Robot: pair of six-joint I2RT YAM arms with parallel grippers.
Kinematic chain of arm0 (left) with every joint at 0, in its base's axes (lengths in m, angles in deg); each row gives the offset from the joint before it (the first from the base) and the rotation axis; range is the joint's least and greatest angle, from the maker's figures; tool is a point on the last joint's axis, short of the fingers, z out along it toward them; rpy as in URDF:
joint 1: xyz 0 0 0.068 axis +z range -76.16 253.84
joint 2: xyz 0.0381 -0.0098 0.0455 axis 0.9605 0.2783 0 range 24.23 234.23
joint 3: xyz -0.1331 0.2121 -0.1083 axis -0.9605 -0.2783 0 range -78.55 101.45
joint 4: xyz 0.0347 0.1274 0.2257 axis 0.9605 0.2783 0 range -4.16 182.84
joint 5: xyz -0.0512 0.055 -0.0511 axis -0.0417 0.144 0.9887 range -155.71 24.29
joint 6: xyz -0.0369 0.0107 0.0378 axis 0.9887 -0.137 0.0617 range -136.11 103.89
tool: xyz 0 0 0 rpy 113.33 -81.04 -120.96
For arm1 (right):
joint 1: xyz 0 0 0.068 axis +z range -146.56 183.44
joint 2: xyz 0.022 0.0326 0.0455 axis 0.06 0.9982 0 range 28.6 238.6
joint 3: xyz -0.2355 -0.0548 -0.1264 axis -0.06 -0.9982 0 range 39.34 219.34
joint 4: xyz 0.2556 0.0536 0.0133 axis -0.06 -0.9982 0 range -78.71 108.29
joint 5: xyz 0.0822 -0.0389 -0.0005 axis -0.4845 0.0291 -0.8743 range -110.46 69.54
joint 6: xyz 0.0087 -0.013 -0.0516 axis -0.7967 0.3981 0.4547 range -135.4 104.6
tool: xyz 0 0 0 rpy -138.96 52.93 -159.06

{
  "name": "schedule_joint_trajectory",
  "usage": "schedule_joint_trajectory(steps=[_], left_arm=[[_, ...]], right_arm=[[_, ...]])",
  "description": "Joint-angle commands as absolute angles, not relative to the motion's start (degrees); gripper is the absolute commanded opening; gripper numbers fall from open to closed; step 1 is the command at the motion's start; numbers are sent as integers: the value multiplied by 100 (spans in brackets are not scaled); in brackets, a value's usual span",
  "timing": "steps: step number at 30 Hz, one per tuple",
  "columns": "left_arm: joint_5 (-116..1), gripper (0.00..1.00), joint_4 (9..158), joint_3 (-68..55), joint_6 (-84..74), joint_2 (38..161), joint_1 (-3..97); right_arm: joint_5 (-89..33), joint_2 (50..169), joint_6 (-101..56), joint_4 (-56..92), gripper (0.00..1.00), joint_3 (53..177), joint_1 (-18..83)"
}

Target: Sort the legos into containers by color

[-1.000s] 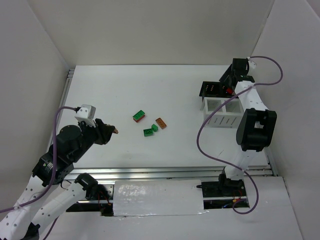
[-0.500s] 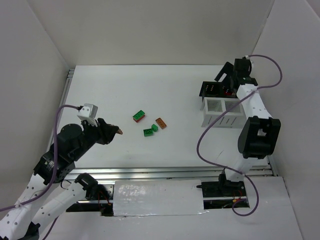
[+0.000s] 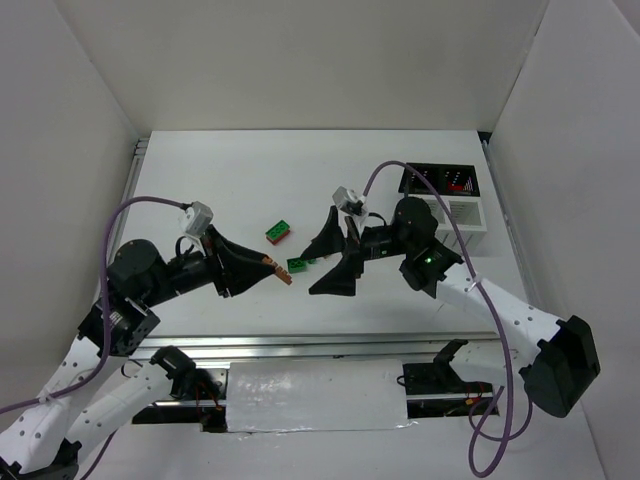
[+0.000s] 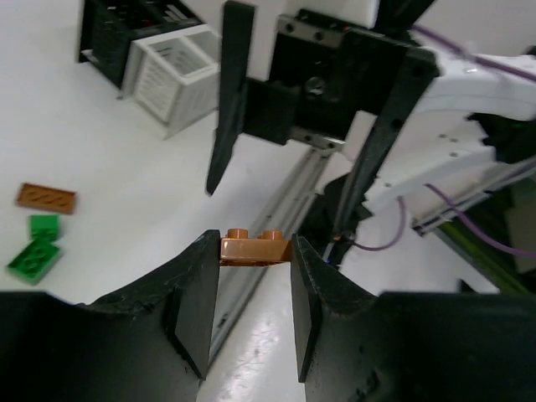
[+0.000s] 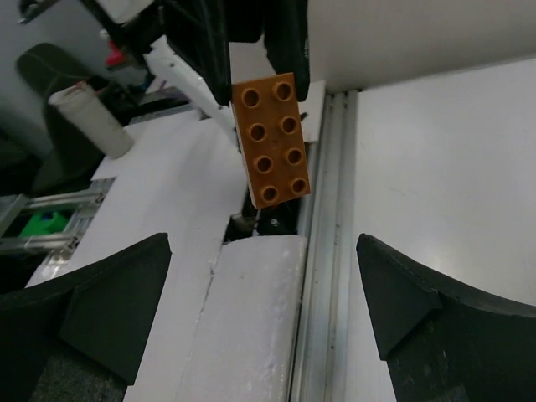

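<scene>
Over the table [image 3: 220, 180], left gripper [image 4: 255, 251] jaws pinch orange brick [image 5: 270, 141]; right gripper [image 5: 260, 247] jaws wide, facing eight studs.

left tool [image 3: 276, 269]: grips orange brick [image 3: 285, 275] | right tool [image 3: 310, 275]: jaws wide

I am watching an orange-brown brick [image 5: 270, 141], two studs wide and four long, hanging above the table, pinched across its width at one end by the left gripper [image 4: 254, 251]. A green-on-red stack [image 3: 279, 232] is lying mid-table, with two green pieces [image 3: 298, 264] just nearer me and a flat orange-brown piece [image 4: 46, 197] beside them. The black bin [image 3: 430, 178] is sitting far right, red showing inside, with the white slatted bin [image 3: 468, 213] just beside its near side.
</scene>
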State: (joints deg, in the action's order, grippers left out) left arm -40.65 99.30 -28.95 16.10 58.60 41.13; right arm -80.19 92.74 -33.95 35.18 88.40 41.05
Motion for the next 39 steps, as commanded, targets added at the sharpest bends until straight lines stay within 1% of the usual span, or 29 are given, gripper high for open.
schedule_joint_trajectory(steps=[1,3,6,10,14,15,16,18,19,20,21,22,24,25,26,27,28,30,31,32,33,34,35,36,37,38,39], left_arm=[[-2977,0,8998,-2810,2036,5868,4124],[-2915,0,8866,-2810,2177,5877,4132],[-2713,0,8638,-2880,2353,5877,4124],[-2677,0,8452,-2959,2450,5938,4132],[-2765,0,8453,-3012,2389,5956,4124],[-2783,0,8470,-3012,2354,5947,4124],[-2818,0,8488,-3012,2336,5930,4124],[-2897,0,8540,-3004,2301,5903,4132],[-2941,0,8549,-3004,2274,5886,4124],[-3011,0,8567,-2986,2265,5877,4124],[-3055,0,8567,-2977,2257,5868,4124],[-3090,0,8567,-2968,2231,5877,4124],[-3222,0,8567,-2916,2204,5886,4132],[-3266,0,8567,-2907,2195,5877,4124],[-3319,0,8567,-2889,2186,5877,4124],[-3415,0,8567,-2881,2169,5868,4124],[-3485,0,8732,-2863,2134,5885,4132],[-3800,1,8821,-2810,2072,5894,4124],[-3950,10,8978,-2732,2046,5938,4124],[-4117,21,9067,-2696,2028,5956,4124],[-4336,40,9198,-2652,2019,6008,4124],[-4991,96,9356,-2539,2045,6035,4124],[-5355,99,9732,-2468,2054,6061,4124],[-5706,100,9936,-2380,2020,6140,4124],[-6345,99,10155,-2162,1993,6175,4124],[-6612,99,10654,-2047,1976,6202,4132],[-7050,99,10928,-1819,1967,6254,4124]], right_arm=[[-8690,9267,-4227,5764,99,8584,4307],[-8709,9293,-4370,6117,100,8575,4509],[-8252,9355,-4327,5874,100,8785,4737],[-7979,9478,-4589,6109,99,9022,4958],[-7611,9723,-4336,5373,92,9435,5257],[-7584,9776,-4352,5275,89,9514,5335],[-7566,9820,-4379,5248,84,9550,5362],[-7487,9935,-4388,5117,81,9603,5415],[-7478,9970,-4344,5029,74,9690,5468],[-7495,10057,-4292,4933,70,9726,5503],[-7504,10102,-4248,4853,63,9752,5529],[-7513,10128,-4195,4757,49,9813,5547],[-7487,10190,-4168,4738,30,9753,5582],[-7452,10155,-4159,4756,18,9709,5574],[-7417,10120,-4116,4730,12,9665,5574],[-7373,10093,-4028,4695,9,9604,5565],[-7285,10015,-3967,4642,0,9577,5573],[-7162,9944,-3756,4379,0,9516,5521],[-7005,9883,-3711,4308,0,9498,5477],[-6942,9874,-3607,4116,0,9489,5399],[-6855,9847,-3562,3992,0,9463,5337],[-6628,9821,-3536,3887,0,9445,5267],[-6521,9812,-3509,3694,0,9375,5031],[-6398,9803,-3526,3579,0,9340,4846],[-6179,9803,-3579,3465,0,9287,4635],[-6064,9794,-3745,3246,0,9182,4398],[-5889,9768,-3859,3079,0,9138,3769]])
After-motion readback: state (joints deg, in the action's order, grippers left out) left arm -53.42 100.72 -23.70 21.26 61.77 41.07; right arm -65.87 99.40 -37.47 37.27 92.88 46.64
